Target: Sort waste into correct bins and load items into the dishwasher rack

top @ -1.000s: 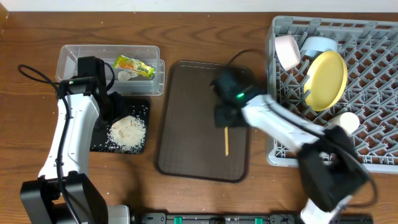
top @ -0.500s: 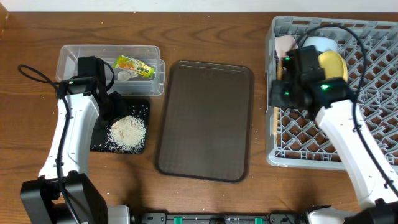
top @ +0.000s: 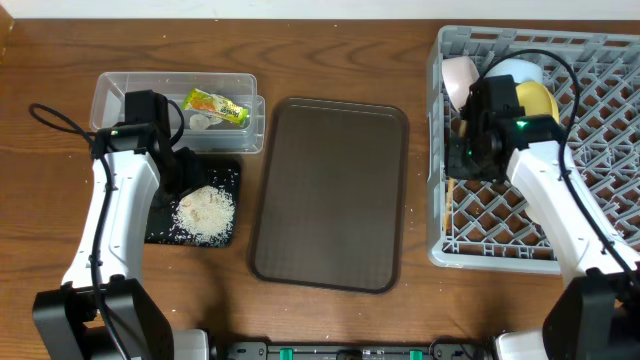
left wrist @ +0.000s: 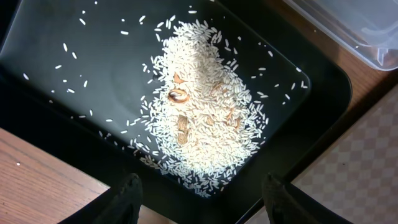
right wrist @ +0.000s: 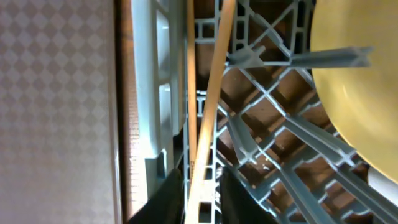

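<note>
The right gripper (right wrist: 202, 198) has swung from the brown tray (top: 330, 190) to the left edge of the dishwasher rack (top: 437, 100), fingers letting go of a chopstick (right wrist: 212, 99). The left gripper (left wrist: 202, 194) hangs wide open, empty, over rice (left wrist: 205, 112) in the black tray (left wrist: 50, 93), clear tub (top: 120, 92) behind.

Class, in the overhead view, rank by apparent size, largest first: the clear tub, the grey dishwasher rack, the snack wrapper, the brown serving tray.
1. grey dishwasher rack, partly cropped
2. brown serving tray
3. clear tub
4. snack wrapper
</note>
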Robot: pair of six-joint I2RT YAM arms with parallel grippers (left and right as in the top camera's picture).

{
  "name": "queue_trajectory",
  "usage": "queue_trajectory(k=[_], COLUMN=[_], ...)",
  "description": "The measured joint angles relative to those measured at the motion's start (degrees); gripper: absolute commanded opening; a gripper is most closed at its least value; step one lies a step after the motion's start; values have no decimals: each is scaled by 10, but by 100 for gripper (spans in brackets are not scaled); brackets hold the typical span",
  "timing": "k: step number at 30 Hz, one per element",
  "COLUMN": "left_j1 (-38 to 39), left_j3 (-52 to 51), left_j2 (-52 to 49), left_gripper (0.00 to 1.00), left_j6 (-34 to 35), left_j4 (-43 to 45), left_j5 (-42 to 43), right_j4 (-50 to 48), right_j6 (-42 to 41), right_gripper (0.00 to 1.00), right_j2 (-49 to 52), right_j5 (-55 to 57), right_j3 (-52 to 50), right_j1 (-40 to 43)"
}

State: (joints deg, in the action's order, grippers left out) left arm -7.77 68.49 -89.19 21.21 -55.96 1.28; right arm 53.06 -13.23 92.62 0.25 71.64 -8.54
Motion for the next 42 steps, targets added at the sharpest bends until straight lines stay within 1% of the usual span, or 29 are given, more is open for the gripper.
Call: queue_trajectory(k=[3, 4, 6, 8, 10, 12, 16, 20, 23, 25, 28, 31, 33, 37, 38, 39, 42], left_j1=[0, 0, 0, 1, 5, 17, 68, 121, 143, 147, 147, 147, 147, 147, 147, 147, 147], left_j3=[0, 0, 0, 0, 0, 0, 0, 0, 0, 0, 0, -2, -11, -56, -79, -89, -147], left_j2=[0, 0, 0, 0, 0, 0, 0, 0, 0, 0, 1, 12, 41, 161, 217, 240, 366], left_gripper=[69, 71, 73, 75, 77, 78, 80, 83, 83, 83, 82, 82, 83, 82, 83, 89, 91], left_j6=[0, 0, -2, -5, -12, -20, -46, -70, -80, -82, -82, -82, -82, -82, -82, -82, -77], left_j4=[0, 0, 0, 1, 2, 2, -4, -29, -70, -102, -147, -161, -157, -118, -97, -89, -47], left_j5=[0, 0, 0, 0, 0, 0, 0, 0, 2, 8, 21, 31, 37, 48, 49, 49, 49], right_j4=[-10, -14, -22, -36, -53, -67, -73, -37, 13, 39, 73, 101, 99, 66, 53, 49, 35], right_j6=[3, 0, -6, -10, -13, -12, 2, 9, 12, 13, 13, 13, 13, 15, 19, 19, 19], right_gripper=[41, 45, 48, 54, 57, 59, 61, 64, 71, 75, 79, 82, 85, 99, 99, 99, 99], right_j2=[0, 0, 0, 0, 0, 0, -3, -19, -38, -53, -78, -118, -154, -263, -309, -329, -457], right_j5=[0, -1, -7, -24, -55, -87, -132, -141, -133, -124, -113, -97, -90, -80, -79, -78, -68], right_j3=[0, 0, 0, 0, 0, 0, 0, 0, -1, -1, -1, -5, -19, -90, -122, -136, -211], right_j1=[0, 0, 0, 0, 1, 2, 2, 2, 2, 2, 2, 2, 2, 2, 2, 2, 2])
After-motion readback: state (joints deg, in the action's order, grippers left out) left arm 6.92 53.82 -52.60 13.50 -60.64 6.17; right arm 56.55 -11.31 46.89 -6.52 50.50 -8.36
